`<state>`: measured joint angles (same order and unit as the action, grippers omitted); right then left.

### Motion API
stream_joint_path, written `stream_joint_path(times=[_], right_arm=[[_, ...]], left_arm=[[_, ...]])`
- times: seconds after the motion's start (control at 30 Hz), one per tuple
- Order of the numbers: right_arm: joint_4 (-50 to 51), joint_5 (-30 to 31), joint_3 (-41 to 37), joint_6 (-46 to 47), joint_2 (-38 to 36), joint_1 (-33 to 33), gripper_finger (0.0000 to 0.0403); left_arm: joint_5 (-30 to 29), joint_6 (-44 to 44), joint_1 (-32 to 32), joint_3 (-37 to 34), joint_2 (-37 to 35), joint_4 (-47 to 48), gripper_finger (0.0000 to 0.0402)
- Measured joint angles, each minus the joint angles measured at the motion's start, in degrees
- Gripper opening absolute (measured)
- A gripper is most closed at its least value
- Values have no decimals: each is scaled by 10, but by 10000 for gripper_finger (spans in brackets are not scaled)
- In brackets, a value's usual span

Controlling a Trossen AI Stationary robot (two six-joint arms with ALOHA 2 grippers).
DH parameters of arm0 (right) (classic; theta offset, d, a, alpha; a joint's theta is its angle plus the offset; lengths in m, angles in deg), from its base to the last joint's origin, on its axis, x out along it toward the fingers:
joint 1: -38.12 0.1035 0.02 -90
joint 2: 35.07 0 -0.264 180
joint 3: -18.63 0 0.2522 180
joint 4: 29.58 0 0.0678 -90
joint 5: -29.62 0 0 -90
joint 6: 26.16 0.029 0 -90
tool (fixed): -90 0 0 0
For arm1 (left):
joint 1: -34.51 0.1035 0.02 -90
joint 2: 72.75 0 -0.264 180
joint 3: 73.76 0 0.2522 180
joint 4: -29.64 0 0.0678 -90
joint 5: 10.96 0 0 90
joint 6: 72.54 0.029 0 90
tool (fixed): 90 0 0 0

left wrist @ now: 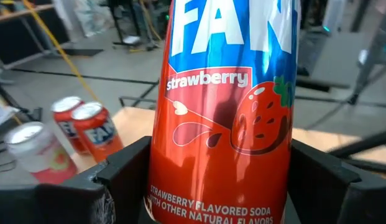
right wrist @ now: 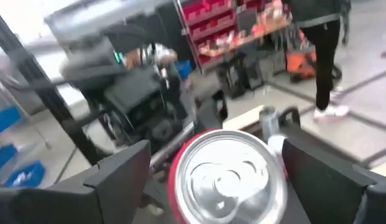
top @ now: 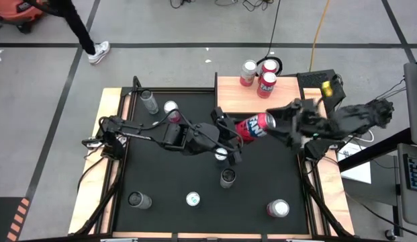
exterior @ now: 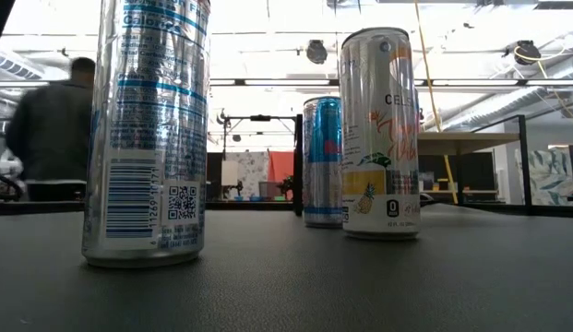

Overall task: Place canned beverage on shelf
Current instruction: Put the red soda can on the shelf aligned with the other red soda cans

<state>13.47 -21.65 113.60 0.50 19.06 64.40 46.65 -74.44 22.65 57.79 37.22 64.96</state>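
Left gripper (top: 240, 138) pinches the strawberry soda can (top: 256, 126); right gripper (top: 283, 121) spread around its top. Close right firmly before left releases.

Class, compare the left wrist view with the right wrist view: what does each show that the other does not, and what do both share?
Only the left wrist view shows the strawberry label and three cans standing on the light-wood shelf: two red and one pale pink. Only the right wrist view shows the silver can top and a person's dark-trousered legs. Both share the red strawberry soda can, sitting between dark jaws.
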Motion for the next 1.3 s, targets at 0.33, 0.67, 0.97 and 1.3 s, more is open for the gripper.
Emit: stream_joint_path(times=[0.33,0.67,0.97,1.3], right_arm=[[38,44,1,40,-23,0,341],[-106,107,-1,-21,20,-27,385],[-163,27,0,-49,24,-82,400],[-214,-48,0,-99,52,-144,400]], left_arm=[[-118,80,-1,0,-1,-132,306],[-229,160,-1,0,-1,-241,306],[-230,158,-3,0,-1,-274,306],[-236,158,-2,0,-1,-272,306]])
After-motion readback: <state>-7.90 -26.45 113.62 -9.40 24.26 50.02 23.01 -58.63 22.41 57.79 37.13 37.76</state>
